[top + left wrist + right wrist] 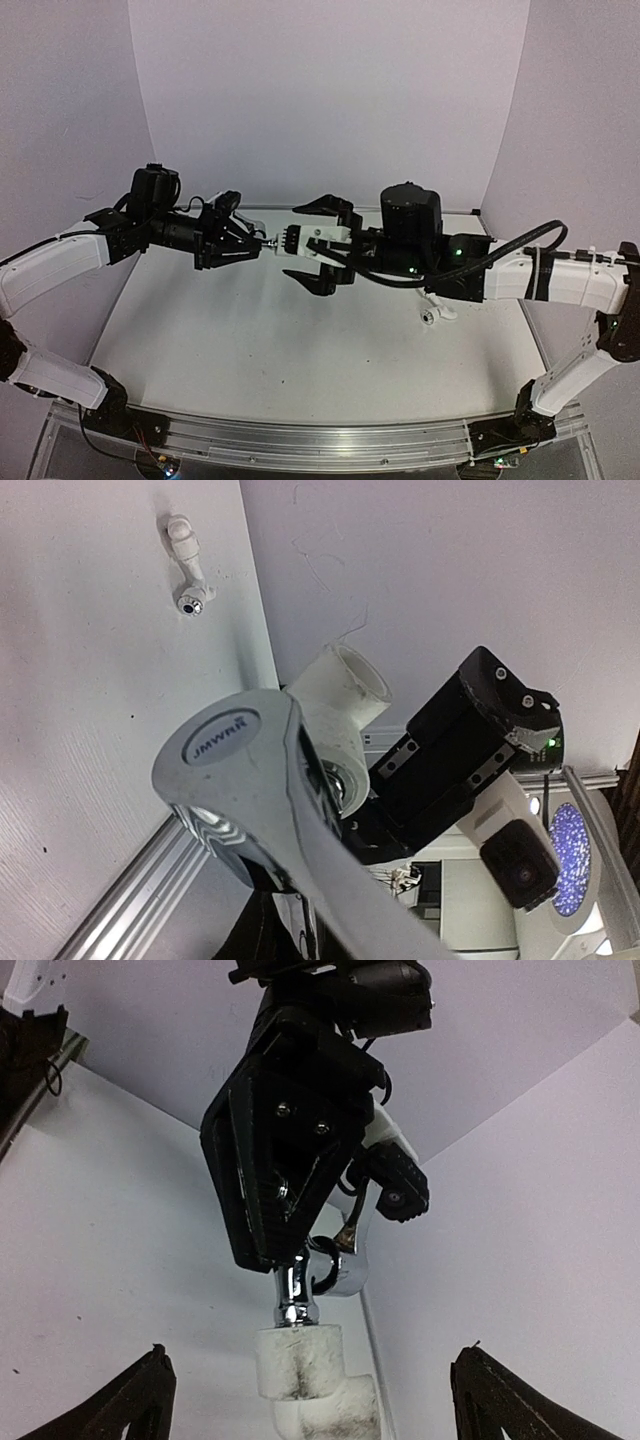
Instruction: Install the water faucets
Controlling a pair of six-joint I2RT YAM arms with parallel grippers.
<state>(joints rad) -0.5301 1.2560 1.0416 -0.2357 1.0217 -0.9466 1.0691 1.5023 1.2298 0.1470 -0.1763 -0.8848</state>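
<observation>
My left gripper (250, 243) is shut on a chrome water faucet (297, 1295) held in the air over the back of the table. The faucet's grey lever handle (225, 742) fills the left wrist view and hides the jaws there. The chrome stem sits in a white elbow fitting (305, 1375), hidden from above by my right gripper and its camera mount. My right gripper (315, 243) is open, its fingers (130, 1400) standing wide on either side of the elbow without touching it. A second small white and chrome faucet (436, 311) lies on the table to the right.
The white table (250, 350) has white walls behind and at both sides. An aluminium rail (300, 435) runs along its near edge. The second faucet (188, 565) lies close to the right wall, below my right arm.
</observation>
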